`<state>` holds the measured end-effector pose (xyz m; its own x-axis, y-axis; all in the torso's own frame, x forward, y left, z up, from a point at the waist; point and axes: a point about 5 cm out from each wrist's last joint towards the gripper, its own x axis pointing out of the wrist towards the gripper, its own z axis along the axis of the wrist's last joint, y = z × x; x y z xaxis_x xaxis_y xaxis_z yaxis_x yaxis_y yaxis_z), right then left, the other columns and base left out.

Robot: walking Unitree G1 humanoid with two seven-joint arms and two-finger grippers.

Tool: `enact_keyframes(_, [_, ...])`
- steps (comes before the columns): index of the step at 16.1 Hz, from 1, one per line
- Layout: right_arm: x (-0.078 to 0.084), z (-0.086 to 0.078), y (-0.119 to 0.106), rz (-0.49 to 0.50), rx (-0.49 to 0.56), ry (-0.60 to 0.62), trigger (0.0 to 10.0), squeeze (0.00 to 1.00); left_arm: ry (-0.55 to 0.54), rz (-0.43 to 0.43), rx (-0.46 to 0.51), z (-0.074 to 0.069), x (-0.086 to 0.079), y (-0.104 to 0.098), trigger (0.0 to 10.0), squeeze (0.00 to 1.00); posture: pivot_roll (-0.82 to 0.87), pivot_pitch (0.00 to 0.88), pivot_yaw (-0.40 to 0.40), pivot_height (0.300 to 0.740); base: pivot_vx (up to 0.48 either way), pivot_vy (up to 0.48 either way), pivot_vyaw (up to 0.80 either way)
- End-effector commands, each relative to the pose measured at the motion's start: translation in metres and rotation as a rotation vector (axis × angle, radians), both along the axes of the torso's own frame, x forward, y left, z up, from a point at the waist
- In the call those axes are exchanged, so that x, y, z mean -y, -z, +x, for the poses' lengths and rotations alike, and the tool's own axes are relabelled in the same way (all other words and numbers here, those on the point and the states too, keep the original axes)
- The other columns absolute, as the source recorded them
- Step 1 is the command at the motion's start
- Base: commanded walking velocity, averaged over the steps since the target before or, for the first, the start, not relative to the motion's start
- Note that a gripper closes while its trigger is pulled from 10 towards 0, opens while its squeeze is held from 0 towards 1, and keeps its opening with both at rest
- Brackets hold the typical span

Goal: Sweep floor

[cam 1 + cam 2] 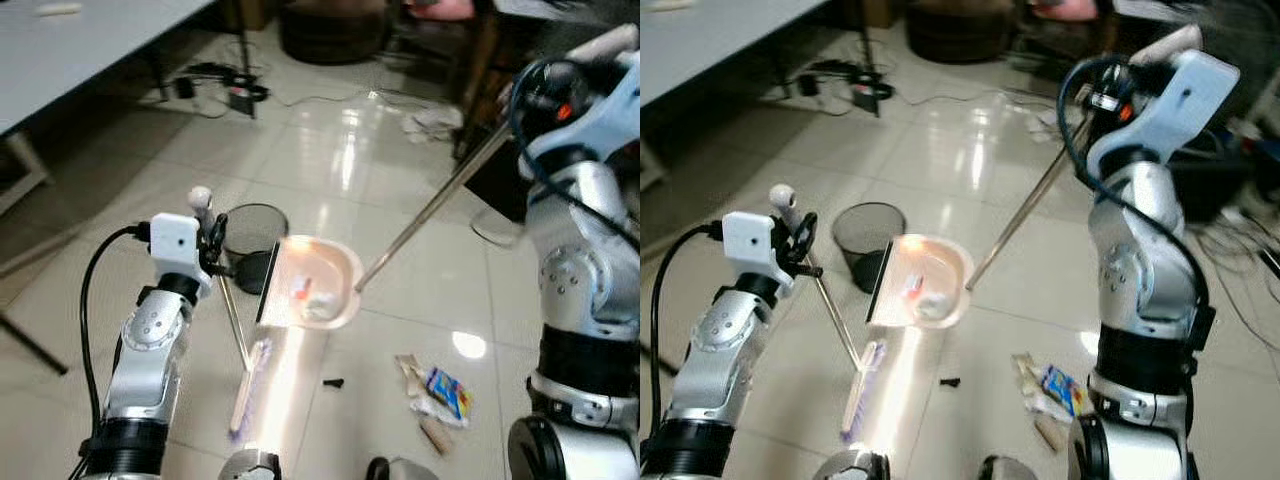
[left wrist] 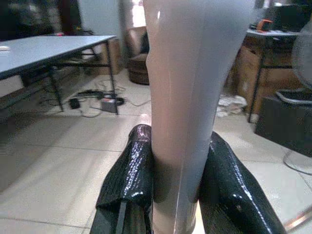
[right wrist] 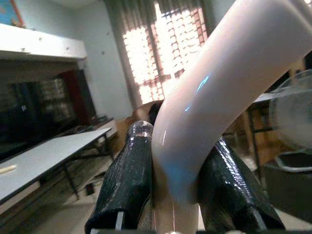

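Note:
My left gripper [image 1: 210, 238] is shut on the pale handle [image 2: 185, 97] of a broom. The broom's thin rod slants down to the brush head [image 1: 250, 385] on the tiles. My right gripper [image 1: 1102, 92] is shut on the curved white grip [image 3: 219, 92] of a long metal pole [image 1: 430, 210]. That pole ends at a pale dustpan [image 1: 335, 262] holding a few scraps of litter [image 1: 312, 296]. The dustpan sits just right of a black mesh bin [image 1: 252, 228]. Loose wrappers [image 1: 440, 395] and a small black bit [image 1: 333, 382] lie on the floor.
A grey table [image 1: 70, 50] stands at the far left, with cables and a power strip [image 1: 235, 95] on the floor beyond it. Crumpled paper [image 1: 432, 122] lies further back. A fan base [image 1: 495, 225] and dark furniture stand on the right.

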<state>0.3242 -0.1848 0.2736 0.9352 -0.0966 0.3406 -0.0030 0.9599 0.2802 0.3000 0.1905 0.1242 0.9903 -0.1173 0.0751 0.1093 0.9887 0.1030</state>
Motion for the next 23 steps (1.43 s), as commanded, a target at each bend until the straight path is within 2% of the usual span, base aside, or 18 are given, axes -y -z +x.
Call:
enact_keyframes(1, [-0.003,-0.006,-0.015,0.011,0.072,-0.012,10.0,0.00,-0.010,0.008,0.031,0.003,-0.001,-0.008,10.0,0.00,0.00,0.008,0.031,0.740,0.292,0.000,0.80])
enact_keyframes(3, [0.001,-0.006,-0.013,0.031,0.071,0.000,10.0,0.00,0.003,0.039,0.031,0.003,0.001,-0.010,10.0,0.00,0.01,0.007,0.036,0.740,0.304,0.000,0.80])
enact_keyframes(7, [0.004,-0.007,-0.008,0.047,0.063,0.006,10.0,0.00,-0.008,0.047,0.022,0.001,-0.005,-0.009,10.0,0.00,0.01,0.013,0.038,0.740,0.321,0.000,0.00])
enact_keyframes(13, [0.006,-0.005,-0.012,0.059,0.079,0.003,10.0,0.00,-0.016,0.027,0.048,0.007,-0.004,-0.017,10.0,0.00,0.02,0.024,0.035,0.740,0.342,0.000,0.00])
enact_keyframes(16, [0.008,-0.008,-0.011,0.067,0.081,0.018,10.0,0.00,-0.005,0.043,0.027,0.004,-0.003,-0.010,10.0,0.00,0.01,0.020,0.042,0.740,0.349,0.000,0.00])
enact_keyframes(23, [0.014,-0.009,-0.011,0.057,0.085,0.042,10.0,0.00,0.006,0.024,0.024,0.007,0.001,-0.010,10.0,0.00,0.00,0.018,0.048,0.740,0.369,0.000,0.00])
